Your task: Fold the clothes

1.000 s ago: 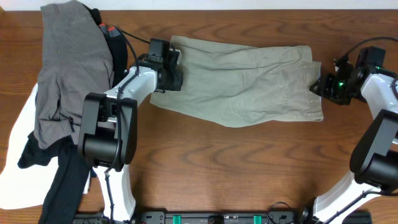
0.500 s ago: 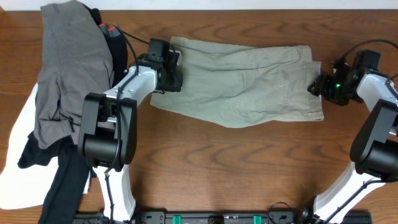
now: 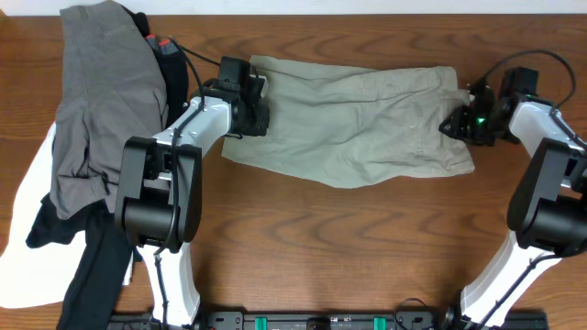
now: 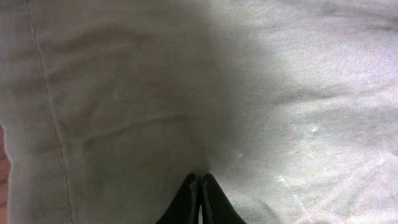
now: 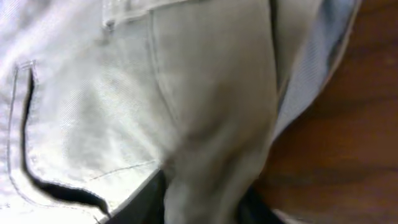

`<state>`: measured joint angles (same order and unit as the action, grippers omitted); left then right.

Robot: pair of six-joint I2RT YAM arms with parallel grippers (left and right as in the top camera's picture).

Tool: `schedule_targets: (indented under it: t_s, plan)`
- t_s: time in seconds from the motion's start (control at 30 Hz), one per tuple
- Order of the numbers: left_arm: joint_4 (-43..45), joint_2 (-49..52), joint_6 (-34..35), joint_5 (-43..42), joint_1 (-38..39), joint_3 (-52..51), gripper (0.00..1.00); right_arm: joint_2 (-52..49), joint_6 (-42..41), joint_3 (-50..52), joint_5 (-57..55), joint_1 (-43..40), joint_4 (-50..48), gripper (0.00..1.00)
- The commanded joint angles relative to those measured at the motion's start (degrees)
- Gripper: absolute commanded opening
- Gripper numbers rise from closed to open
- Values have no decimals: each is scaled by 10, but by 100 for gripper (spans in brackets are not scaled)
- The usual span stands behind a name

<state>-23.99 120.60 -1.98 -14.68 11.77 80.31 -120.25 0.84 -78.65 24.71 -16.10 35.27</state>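
Shorts (image 3: 358,119) look folded once, lying flat. Left gripper (image 3: 260,101) closed at their left edge. Right gripper (image 3: 456,124) pinches their right edge. Pile (image 3: 92,119) left of shorts not yet folded.

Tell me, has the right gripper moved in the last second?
Yes. Judged against the table, the right gripper slid left onto the right end of the shorts, pinching it.

Worktop (image 3: 367,238) is being viewed straight down by overhead cam; same shorts (image 3: 358,119) are being filmed v. close by both wrist cams.
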Motion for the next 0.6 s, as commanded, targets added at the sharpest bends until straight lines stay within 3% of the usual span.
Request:
schedule_targets:
  t_s: [0.0, 0.03, 0.07, 0.37, 0.57]
  plan:
    - [-13, 18, -8, 1, -1, -4, 6, -42, -7, 14, 5, -13, 21, 9]
    - [-13, 18, -8, 1, -1, -4, 6, -42, -13, 11, 5, -21, 26, 2]
    - [-15, 18, -8, 1, -1, -4, 6, -42, -14, 6, 9, -32, 32, 1]
    - [-42, 18, -8, 1, 6, -4, 6, -42, -5, -90, 86, -127, 99, 1]
    - [-56, 18, 1, -3, 32, -4, 6, -41, 39, -161, 94, -110, 183, 1]
